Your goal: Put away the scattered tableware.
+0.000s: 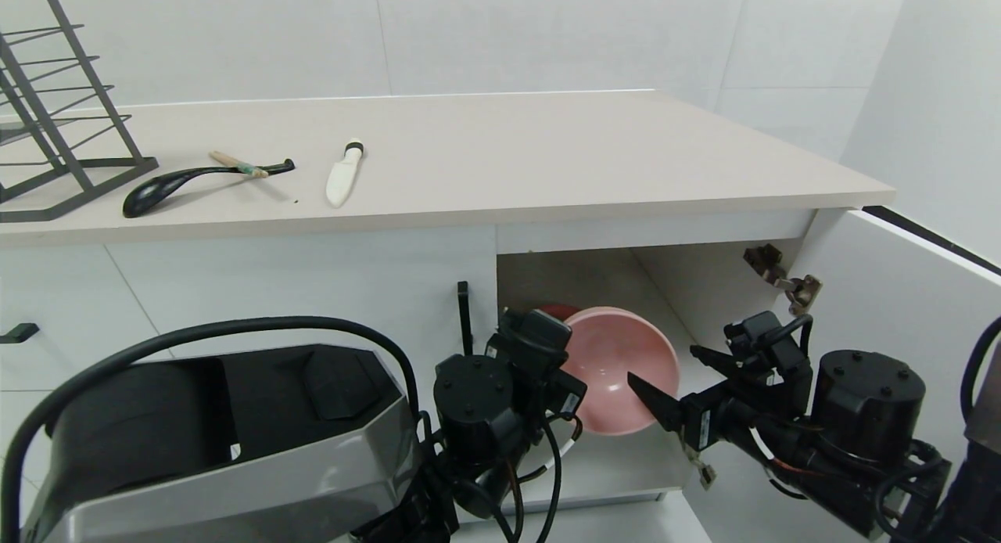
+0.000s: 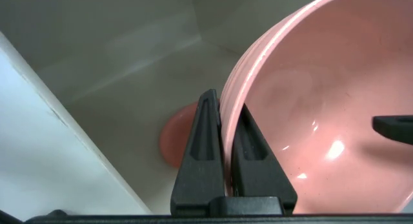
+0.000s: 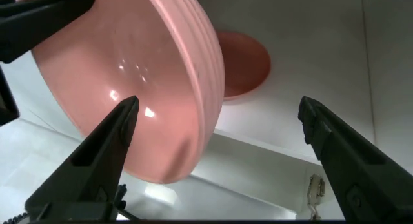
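A pink ribbed bowl (image 1: 618,371) hangs tilted on its side in the mouth of the open lower cabinet. My left gripper (image 2: 224,114) is shut on the bowl's (image 2: 322,121) rim, one finger inside and one outside. My right gripper (image 1: 662,364) is open just right of the bowl, and in its wrist view its fingers straddle the bowl's (image 3: 148,88) far edge without touching. A smaller red dish (image 3: 245,62) lies on the cabinet floor behind. On the counter lie a black ladle (image 1: 168,185), a wooden-handled utensil (image 1: 238,165) and a white knife (image 1: 344,175).
The cabinet door (image 1: 899,293) stands swung open at the right, with its hinge (image 1: 782,273) at the opening's upper corner. A dark wire rack (image 1: 55,113) stands at the counter's far left. The closed cabinet front (image 1: 313,285) has a black handle (image 1: 464,316).
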`<state>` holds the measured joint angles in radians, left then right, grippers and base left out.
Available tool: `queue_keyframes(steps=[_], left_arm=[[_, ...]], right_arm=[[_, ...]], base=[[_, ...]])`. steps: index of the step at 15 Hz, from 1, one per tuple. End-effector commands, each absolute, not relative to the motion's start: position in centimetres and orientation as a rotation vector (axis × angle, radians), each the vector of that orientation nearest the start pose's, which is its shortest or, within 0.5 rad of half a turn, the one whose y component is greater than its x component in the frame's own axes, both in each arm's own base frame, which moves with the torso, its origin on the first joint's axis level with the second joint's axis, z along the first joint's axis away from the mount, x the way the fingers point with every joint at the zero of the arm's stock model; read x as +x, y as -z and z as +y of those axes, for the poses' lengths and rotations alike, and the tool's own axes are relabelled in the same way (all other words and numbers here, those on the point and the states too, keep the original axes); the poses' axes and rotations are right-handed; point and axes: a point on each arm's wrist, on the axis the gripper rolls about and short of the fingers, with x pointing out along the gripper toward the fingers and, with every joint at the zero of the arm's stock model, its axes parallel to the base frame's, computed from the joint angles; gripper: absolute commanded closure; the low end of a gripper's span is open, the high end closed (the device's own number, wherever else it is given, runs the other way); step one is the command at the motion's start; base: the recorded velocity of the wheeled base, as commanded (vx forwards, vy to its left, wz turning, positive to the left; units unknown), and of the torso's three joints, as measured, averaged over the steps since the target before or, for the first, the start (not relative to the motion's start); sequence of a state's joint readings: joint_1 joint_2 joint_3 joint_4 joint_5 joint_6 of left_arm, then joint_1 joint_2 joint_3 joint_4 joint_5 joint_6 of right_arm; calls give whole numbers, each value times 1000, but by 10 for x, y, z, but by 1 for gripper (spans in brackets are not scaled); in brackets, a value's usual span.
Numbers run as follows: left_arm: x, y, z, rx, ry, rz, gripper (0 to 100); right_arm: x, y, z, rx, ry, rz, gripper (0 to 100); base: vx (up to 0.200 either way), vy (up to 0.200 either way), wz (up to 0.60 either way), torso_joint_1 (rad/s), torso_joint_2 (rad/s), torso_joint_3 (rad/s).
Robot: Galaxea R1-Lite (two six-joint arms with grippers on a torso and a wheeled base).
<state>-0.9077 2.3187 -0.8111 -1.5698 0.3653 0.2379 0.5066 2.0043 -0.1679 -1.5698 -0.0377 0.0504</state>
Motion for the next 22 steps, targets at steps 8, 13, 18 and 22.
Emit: queue_keyframes(steps=[8, 13, 18, 22], left_arm=[[247, -60, -304, 191, 533, -124, 100], [244, -59, -306, 198, 548, -126, 100], [240, -67, -306, 188, 553, -142, 0], [232, -75, -303, 187, 565, -148, 0]], right_arm=[[215, -57, 135, -21, -516, 265, 100], [215, -59, 139, -18, -530, 254, 100], [218, -59, 134, -16, -505, 257, 100], [222, -60, 130, -11, -486, 249, 100]], base=[[0, 0, 0, 0, 0, 0], [0, 0, 0, 0, 0, 0], [0, 0, 0, 0, 0, 0], [0, 0, 0, 0, 0, 0]])
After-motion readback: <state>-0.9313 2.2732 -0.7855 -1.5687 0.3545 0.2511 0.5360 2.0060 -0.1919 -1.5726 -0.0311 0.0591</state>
